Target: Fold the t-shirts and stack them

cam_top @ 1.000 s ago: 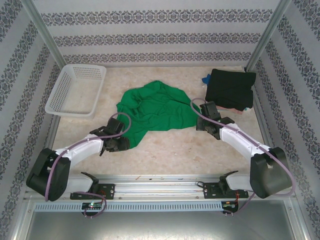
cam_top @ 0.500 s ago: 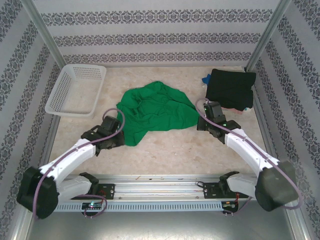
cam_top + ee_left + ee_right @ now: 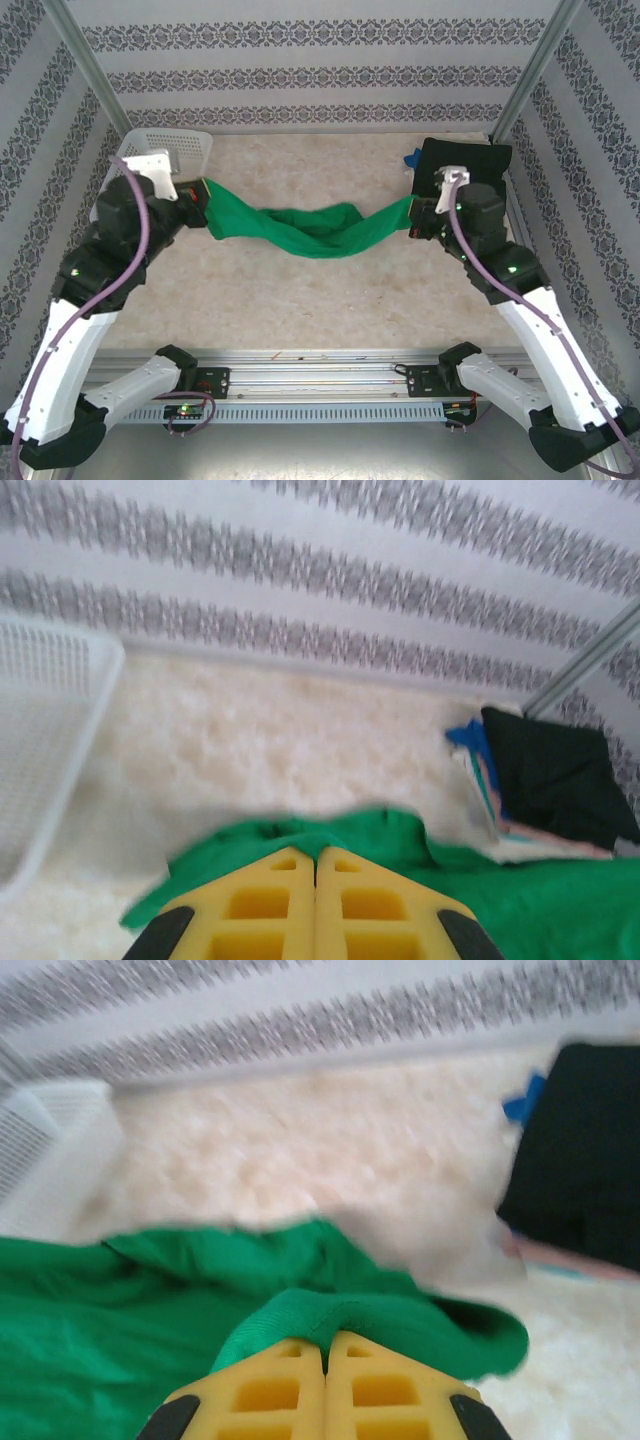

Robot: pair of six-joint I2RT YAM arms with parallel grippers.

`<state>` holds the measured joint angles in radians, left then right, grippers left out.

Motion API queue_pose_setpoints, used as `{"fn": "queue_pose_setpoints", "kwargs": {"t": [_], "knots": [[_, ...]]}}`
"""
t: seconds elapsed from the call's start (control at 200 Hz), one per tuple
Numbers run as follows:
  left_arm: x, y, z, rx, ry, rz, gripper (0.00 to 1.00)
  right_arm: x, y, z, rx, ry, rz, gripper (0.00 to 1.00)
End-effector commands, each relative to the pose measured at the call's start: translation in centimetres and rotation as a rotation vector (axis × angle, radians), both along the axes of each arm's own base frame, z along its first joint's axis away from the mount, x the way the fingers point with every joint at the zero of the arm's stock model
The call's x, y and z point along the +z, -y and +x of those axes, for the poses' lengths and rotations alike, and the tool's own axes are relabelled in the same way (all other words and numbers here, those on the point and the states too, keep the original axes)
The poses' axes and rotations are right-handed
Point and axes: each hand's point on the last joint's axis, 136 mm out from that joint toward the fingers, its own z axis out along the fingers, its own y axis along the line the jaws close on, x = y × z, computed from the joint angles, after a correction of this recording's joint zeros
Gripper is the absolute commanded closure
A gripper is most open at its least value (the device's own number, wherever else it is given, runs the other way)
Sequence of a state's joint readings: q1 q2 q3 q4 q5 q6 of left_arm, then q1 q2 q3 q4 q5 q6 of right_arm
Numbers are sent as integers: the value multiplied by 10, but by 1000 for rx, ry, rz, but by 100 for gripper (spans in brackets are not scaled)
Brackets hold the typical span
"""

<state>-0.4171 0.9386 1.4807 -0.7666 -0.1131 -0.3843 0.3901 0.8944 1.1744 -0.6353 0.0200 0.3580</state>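
The bright green t-shirt (image 3: 315, 231) hangs stretched in the air between both arms, sagging in the middle above the table. My left gripper (image 3: 203, 196) is shut on its left end; in the left wrist view the green t-shirt (image 3: 540, 900) bunches over the closed yellow fingers (image 3: 270, 910). My right gripper (image 3: 418, 218) is shut on its right end, where a fold of the green t-shirt (image 3: 340, 1315) is pinched in the right wrist view. A folded black t-shirt (image 3: 462, 178) lies at the back right on thin pink and blue ones (image 3: 411, 158).
A white lattice basket (image 3: 190, 143) stands at the back left, partly behind my left arm. The pale table (image 3: 330, 290) lies bare under the hanging shirt. Patterned walls and metal posts close in the sides and back.
Both arms have risen and swung outward, lifting the green t-shirt off the table and pulling it from a crumpled heap into a sagging hanging band.
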Motion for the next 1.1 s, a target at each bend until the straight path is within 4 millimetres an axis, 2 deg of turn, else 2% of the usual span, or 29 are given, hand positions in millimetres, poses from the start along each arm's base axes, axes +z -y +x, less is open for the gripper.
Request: {"fn": "queue_pose_setpoints", "kwargs": {"t": [0.0, 0.085, 0.18, 0.22, 0.355, 0.405, 0.47, 0.555, 0.63, 0.704, 0.804, 0.924, 0.969, 1.019, 1.049, 1.069, 1.079, 1.094], "knots": [[32, -15, 12, 61, 74, 145, 100, 39, 1, 5, 1, 71, -26, 100], [50, -14, 43, 95, 103, 195, 100, 58, 7, 37, -54, 100, -63, 100], [64, -5, 88, 55, 121, 186, 100, 74, 11, 82, -92, 117, -79, 100], [68, -6, 107, 50, 125, 176, 100, 77, 16, 104, -124, 118, -94, 100], [94, -21, 167, 36, 172, 133, 100, 107, 20, 164, -144, 178, -69, 100], [104, -28, 185, 52, 198, 136, 100, 120, 21, 180, -143, 201, -51, 100], [117, -26, 206, 27, 228, 162, 100, 137, 22, 196, -139, 228, -18, 100], [135, -31, 218, 33, 275, 151, 100, 158, 26, 212, -148, 269, 6, 100], [152, -42, 219, 54, 333, 113, 100, 175, 29, 219, -147, 307, 25, 100], [167, -49, 209, 61, 376, 90, 100, 192, 33, 219, -155, 344, 38, 100], [193, -54, 183, 73, 438, 88, 100, 210, 35, 212, -145, 388, 62, 100], [220, -53, 143, 69, 502, 88, 100, 227, 40, 196, -144, 425, 80, 100], [224, -51, 129, 56, 507, 83, 100, 222, 39, 190, -131, 407, 82, 100], [216, -48, 118, 34, 477, 79, 100, 208, 35, 184, -109, 374, 86, 100], [209, -46, 110, 22, 454, 74, 100, 188, 32, 185, -95, 335, 89, 100], [200, -45, 107, 15, 431, 65, 100, 183, 30, 179, -82, 332, 94, 100], [194, -44, 106, 10, 418, 58, 100, 171, 29, 181, -77, 308, 93, 100], [189, -43, 103, 2, 412, 49, 100, 163, 27, 177, -68, 297, 96, 100]]}}
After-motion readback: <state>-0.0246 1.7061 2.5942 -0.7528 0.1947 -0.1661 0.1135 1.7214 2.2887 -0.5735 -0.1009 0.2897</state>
